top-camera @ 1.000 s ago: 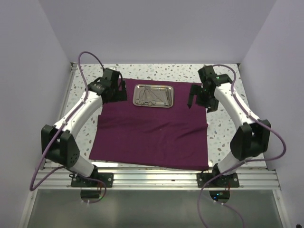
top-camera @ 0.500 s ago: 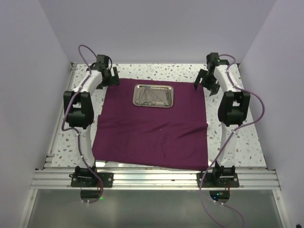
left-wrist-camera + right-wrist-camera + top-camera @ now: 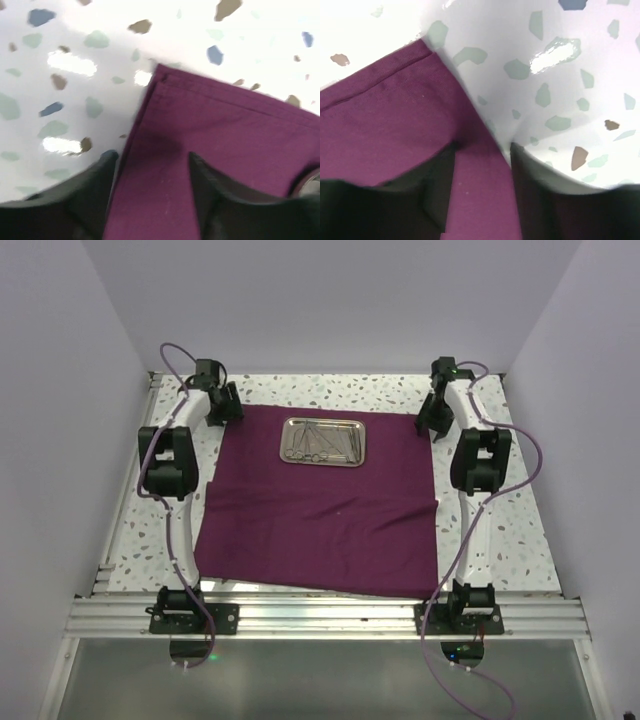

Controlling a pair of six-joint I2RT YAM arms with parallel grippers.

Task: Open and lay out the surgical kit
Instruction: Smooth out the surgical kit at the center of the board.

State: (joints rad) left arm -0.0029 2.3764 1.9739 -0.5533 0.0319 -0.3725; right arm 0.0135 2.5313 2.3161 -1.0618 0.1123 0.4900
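From above, the maroon cloth wrap (image 3: 320,510) lies spread flat over the middle of the worktop (image 3: 330,390), its front hem close to the near edge and a shallow fold running across its near half. The steel tray (image 3: 363,445) sits on the cloth toward the far edge, about midway between left and right, with the thin silver instruments (image 3: 320,443) lying inside it. Both of my arms are stretched out to the far side: my left end effector (image 3: 222,405) is down at the cloth's far left corner and my right end effector (image 3: 435,420) is at its far right corner, each well apart from the tray. From this height I can make out that their fingers stand apart. Through my left wrist camera, my left end effector (image 3: 150,157) is spread. One finger is over the speckled worktop (image 3: 75,90) just outside the cloth's side hem and the other is over the cloth (image 3: 225,130), so the hem runs up between them to the stitched corner just ahead. Nothing is pinched, and I cannot tell whether the tips touch the fabric. Through my right wrist camera the picture is mirrored. My right end effector (image 3: 484,147) is also spread, with one finger over the cloth (image 3: 385,125) and the other over bare worktop (image 3: 560,75). The hem passes between them toward the corner ahead, and nothing is gripped.
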